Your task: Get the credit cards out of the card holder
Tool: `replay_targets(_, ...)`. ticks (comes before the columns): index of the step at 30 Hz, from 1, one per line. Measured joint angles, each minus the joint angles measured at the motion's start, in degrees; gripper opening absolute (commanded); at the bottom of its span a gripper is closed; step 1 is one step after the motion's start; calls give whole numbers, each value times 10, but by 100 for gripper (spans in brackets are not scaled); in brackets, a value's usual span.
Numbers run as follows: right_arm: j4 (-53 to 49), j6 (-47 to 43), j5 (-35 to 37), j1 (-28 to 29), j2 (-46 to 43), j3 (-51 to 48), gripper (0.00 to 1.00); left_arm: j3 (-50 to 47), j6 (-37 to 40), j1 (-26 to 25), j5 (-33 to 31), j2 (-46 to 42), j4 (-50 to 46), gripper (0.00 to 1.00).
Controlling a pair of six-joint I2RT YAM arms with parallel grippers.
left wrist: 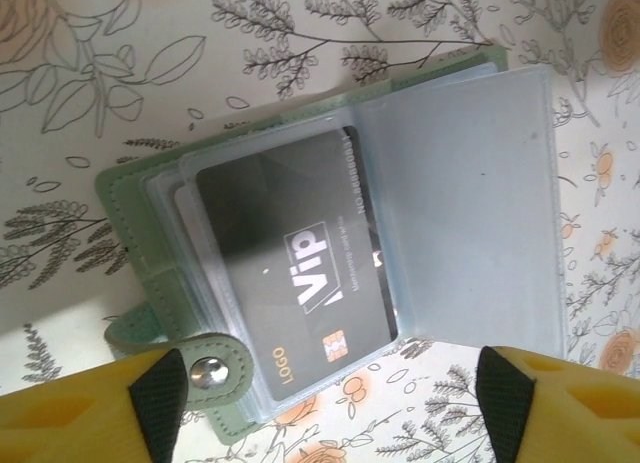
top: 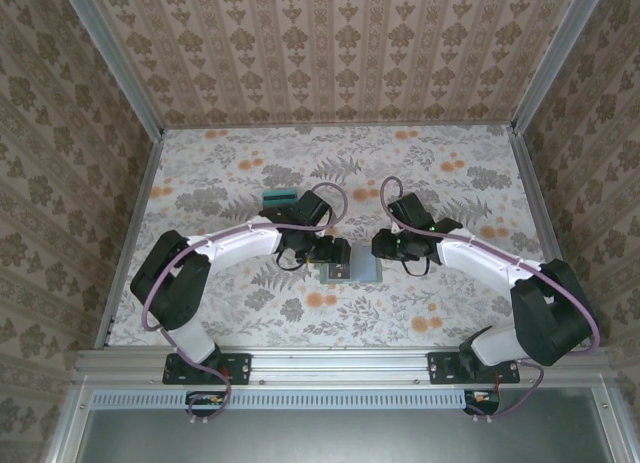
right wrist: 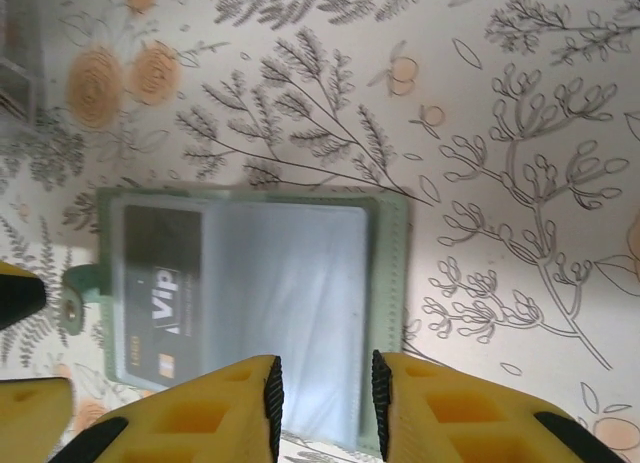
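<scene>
Floral table (top: 470,308): open card holder (right wrist: 290,283), long axis left-right; left pincer (left wrist: 332,391), right pincer (right wrist: 322,401) released.

White-shelled arms (top: 235,245) with black joints trail thin purple cables (top: 147,301). The left gripper (left wrist: 332,393) and right gripper (right wrist: 325,383) have blocky yellow fingers (right wrist: 190,423), black pads (right wrist: 273,403) on inner faces.

The holder (left wrist: 130,188) is shown pale green, its sleeves (left wrist: 470,203) frosted blue-grey. The card (left wrist: 290,283) is rendered dark grey with white lettering and an orange chip. The table (left wrist: 100,63) is patterned white with grey foliage and orange blooms. Fingers (right wrist: 200,423) are coloured yellow, padded black.
</scene>
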Motion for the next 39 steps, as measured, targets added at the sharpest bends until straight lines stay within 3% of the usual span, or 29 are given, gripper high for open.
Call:
replay_targets(6,11,13,-33,4,0,3,32,-7,-3,1,2,3,17,41)
replay_targets(11,34,28,-64,24,0,4,31,-20,-2,6,3,9,24,32)
replay_targets(26,82,65,-123,45,107,22,22,-45,-5,9,9,29,40,19)
replay_targets(39,100,90,-128,44,150,21,20,-48,-5,-2,9,31,44,17)
